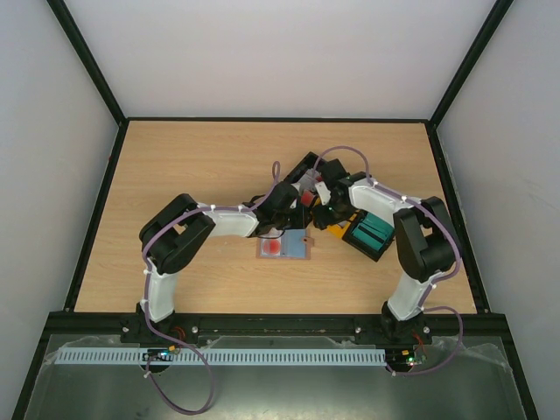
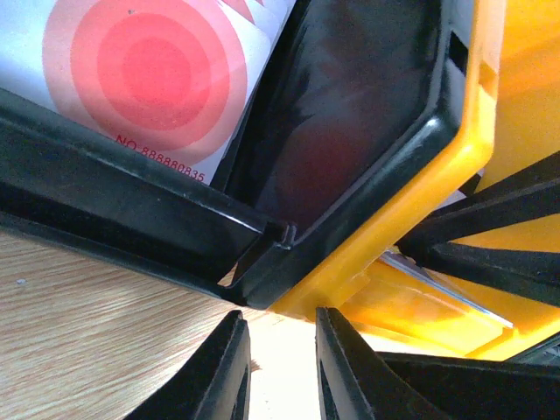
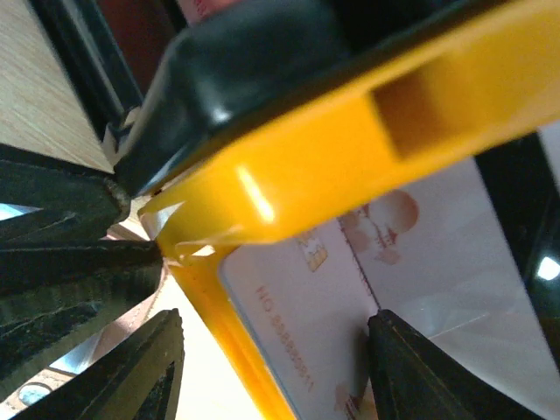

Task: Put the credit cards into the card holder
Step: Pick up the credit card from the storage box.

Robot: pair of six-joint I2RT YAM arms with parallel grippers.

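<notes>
— What is hard to make out here?
— Quite a lot. From overhead the two wrists crowd over the trays and hide both sets of fingers. The wrist views sit so close that every tray is cut off by the picture edges, and the right one is blurred.
— And the end effectors?
— The left end effector has its fingers a narrow gap apart, with bare wood showing between them and nothing held. The right end effector stands wide apart over a white plastic card with red print. I cannot tell whether it touches the card.
— Where are the task's things?
— That card lies in a yellow plastic tray. A red-and-white plastic card with ringed circles lies in a black plastic tray. Teal cards sit in a second black tray by the right arm. The flat reddish-brown card holder lies on the wooden counter just nearer than the wrists. It shows a red spot and a bluish-grey patch, too small to read further.
— Room to move?
— Tray rims press close around both sets of fingers. Broad wood runs left and toward the far edge.
</notes>
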